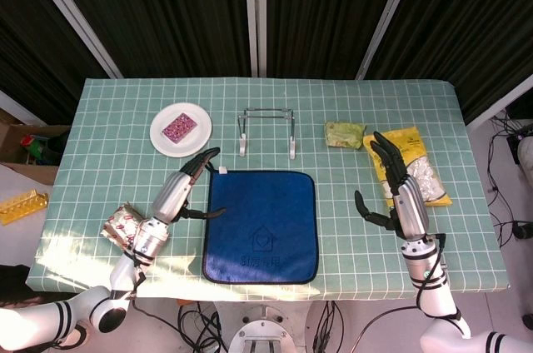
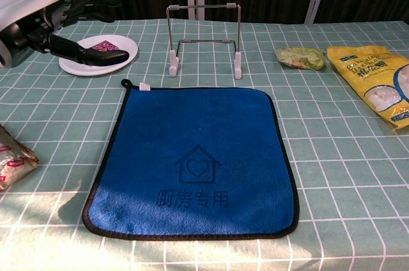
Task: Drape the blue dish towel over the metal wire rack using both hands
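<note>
Fingers (image 1: 200,163) on our left hand (image 1: 171,199) are stretched out straight and spread, holding nothing, tips hovering right by the upper left corner of the blue dish towel (image 1: 261,226). Our right hand (image 1: 402,195) is the same story: fingers apart, empty, sitting well off to the right of the towel, over the left side of the yellow packet (image 1: 410,161).

The towel itself lies flat in the lower middle of the head view, with the metal wire rack (image 1: 266,131) standing just above its top edge.

What could go sideways: the towel is lying dead flat on the surface (image 1: 350,220), so pinching a corner may just shove the cloth along and bunch it. The right hand also has a long way to travel, and if only one corner comes up the towel will hang crooked. The rack looks light, so dragging cloth across it could tip it or push it toward the white plate (image 1: 181,129).

Hard to tell: in the chest view the left hand is cut off at the upper left edge, and the right hand doesn't show there at all. Whether the left fingertips actually touch the towel's little hanging loop (image 2: 125,82), we can't say.
</note>
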You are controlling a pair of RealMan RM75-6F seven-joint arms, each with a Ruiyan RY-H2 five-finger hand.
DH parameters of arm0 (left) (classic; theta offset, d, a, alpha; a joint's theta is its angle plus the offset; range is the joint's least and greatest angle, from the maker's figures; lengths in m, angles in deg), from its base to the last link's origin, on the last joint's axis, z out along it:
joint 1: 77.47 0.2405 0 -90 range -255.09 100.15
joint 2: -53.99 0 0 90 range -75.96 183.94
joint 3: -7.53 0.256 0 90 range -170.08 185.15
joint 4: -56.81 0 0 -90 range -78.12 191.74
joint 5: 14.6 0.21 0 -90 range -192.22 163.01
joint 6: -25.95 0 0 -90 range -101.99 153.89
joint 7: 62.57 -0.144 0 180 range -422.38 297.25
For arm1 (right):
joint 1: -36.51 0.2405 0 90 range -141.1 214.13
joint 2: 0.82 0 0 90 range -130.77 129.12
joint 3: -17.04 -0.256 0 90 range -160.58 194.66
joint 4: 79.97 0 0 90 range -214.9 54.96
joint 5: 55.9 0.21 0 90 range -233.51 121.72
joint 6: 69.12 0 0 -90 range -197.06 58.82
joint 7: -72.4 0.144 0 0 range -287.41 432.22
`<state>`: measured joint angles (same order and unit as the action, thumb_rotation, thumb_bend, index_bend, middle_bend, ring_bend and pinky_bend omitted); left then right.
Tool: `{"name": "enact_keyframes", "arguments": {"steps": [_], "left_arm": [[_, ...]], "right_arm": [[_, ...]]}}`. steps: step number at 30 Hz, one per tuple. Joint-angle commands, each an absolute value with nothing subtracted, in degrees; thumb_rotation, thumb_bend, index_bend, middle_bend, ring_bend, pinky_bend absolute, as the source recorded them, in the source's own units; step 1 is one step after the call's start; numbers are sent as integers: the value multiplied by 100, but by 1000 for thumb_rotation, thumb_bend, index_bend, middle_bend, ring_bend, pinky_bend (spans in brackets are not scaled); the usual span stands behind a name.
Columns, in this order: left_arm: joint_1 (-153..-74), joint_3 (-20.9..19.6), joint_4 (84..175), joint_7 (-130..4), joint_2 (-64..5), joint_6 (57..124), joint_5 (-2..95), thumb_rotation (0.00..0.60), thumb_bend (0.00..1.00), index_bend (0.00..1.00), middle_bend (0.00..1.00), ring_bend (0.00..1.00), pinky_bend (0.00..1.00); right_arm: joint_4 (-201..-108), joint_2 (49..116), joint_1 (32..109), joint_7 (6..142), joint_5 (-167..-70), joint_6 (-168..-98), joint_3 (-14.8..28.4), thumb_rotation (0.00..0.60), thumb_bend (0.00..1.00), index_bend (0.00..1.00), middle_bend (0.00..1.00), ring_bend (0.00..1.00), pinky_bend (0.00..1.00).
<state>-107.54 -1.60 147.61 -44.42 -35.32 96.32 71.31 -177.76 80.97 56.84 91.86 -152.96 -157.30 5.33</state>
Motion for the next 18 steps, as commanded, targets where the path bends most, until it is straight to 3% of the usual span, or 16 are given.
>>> {"name": "enact_keyframes", "arguments": {"steps": [1, 14, 18], "left_arm": [[-10757, -152, 14758, -4432, -3532, 9640, 7128, 511, 169, 27, 65, 86, 160], [-10775, -111, 14808, -4587, -3462, 9671, 7122, 510, 169, 28, 65, 86, 160], [-10739, 65, 14927, -5096, -3238, 9664, 7258, 509, 170, 29, 66, 86, 160]], "right_arm": [[-17779, 8082, 5685, 9179, -15286, -15739, 552, 600, 434, 0, 0, 0, 0], [-17768, 7980, 5659, 9200, -15220, -15814, 624, 600, 438, 0, 0, 0, 0], [-17813, 7905, 5639, 9177, -15202, -15838, 636, 600, 436, 0, 0, 0, 0]]}}
